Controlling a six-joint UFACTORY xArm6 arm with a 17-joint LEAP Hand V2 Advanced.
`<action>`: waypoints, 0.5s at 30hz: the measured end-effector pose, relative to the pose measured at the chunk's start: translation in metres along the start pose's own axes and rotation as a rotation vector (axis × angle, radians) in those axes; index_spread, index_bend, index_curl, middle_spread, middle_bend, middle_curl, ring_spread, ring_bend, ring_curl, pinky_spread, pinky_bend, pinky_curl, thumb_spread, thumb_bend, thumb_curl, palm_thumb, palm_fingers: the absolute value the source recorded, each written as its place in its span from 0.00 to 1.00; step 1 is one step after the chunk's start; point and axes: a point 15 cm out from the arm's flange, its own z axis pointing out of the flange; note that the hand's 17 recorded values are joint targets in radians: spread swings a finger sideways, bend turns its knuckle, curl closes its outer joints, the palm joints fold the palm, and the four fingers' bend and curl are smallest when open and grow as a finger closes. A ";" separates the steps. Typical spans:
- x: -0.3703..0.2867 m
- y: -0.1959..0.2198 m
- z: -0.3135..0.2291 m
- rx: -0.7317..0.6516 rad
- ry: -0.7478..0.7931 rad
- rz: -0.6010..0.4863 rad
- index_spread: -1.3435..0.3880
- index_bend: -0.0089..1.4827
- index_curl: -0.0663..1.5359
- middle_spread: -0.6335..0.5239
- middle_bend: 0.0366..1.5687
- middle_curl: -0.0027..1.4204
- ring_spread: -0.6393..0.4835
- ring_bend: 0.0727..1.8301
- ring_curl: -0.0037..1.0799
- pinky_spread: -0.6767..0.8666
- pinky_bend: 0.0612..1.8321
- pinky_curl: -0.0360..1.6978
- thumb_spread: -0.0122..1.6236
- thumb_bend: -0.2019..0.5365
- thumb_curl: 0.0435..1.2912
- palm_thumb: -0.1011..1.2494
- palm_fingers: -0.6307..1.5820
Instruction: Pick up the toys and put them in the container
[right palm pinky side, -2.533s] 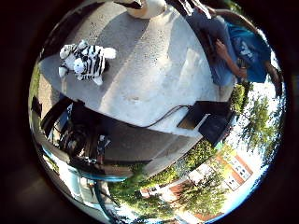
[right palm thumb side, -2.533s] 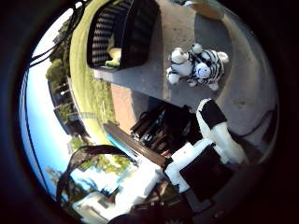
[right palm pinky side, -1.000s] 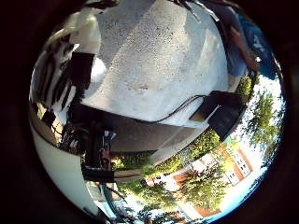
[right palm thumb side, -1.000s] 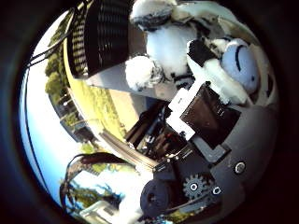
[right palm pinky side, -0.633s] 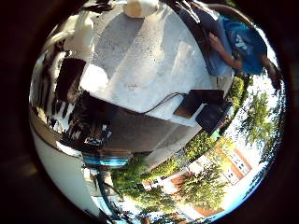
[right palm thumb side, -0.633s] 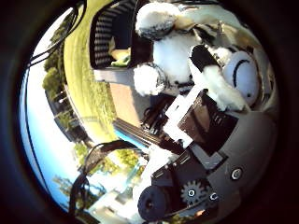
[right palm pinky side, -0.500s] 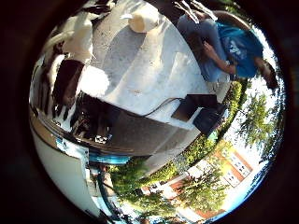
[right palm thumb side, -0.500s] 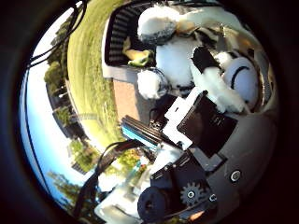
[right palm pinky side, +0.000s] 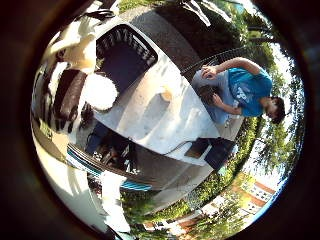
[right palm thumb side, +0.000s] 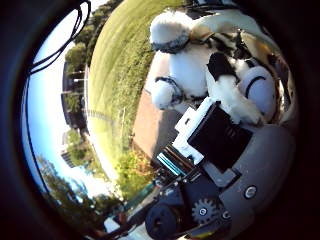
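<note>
Lifted clear of the table (right palm pinky side: 150, 120) since a couple of seconds earlier, the striped toy (right palm thumb side: 200, 70) no longer lay on the grey top; it now filled the space right against the palm.

From the little-finger side, the table had dropped well away below the hand, and the dark slatted basket (right palm pinky side: 125, 57) stood at one end of it, with its open mouth facing the camera. A small pale thing (right palm pinky side: 166, 94) sat on the tabletop just beside the basket, too small to name. White and black fur of the toy bulged along one edge of this view, close in. A person sat beyond the far edge of the table, touching nothing of the task.

From the thumb side, the hand (right palm thumb side: 220, 135) was curled round the toy, a white and black finger (right palm thumb side: 230, 97) pressed across its plush body, with lawn behind it rather than tabletop. Judging by this, the pick was done and the carry to the basket remained.
</note>
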 end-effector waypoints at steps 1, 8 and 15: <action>-0.004 -0.011 0.009 0.011 -0.002 0.007 0.14 0.62 0.04 0.36 0.77 0.77 0.44 0.76 0.82 0.54 0.77 0.64 0.69 0.25 0.60 0.76 0.67; -0.014 -0.088 0.094 0.111 0.005 0.056 0.16 0.68 0.04 0.37 0.76 0.76 0.45 0.75 0.82 0.54 0.75 0.63 0.73 0.25 0.55 0.70 0.67; 0.003 -0.106 0.161 0.088 0.037 0.073 0.44 0.64 0.07 0.46 0.37 0.58 0.64 0.59 0.70 0.62 0.66 0.59 0.74 0.22 0.46 0.63 0.37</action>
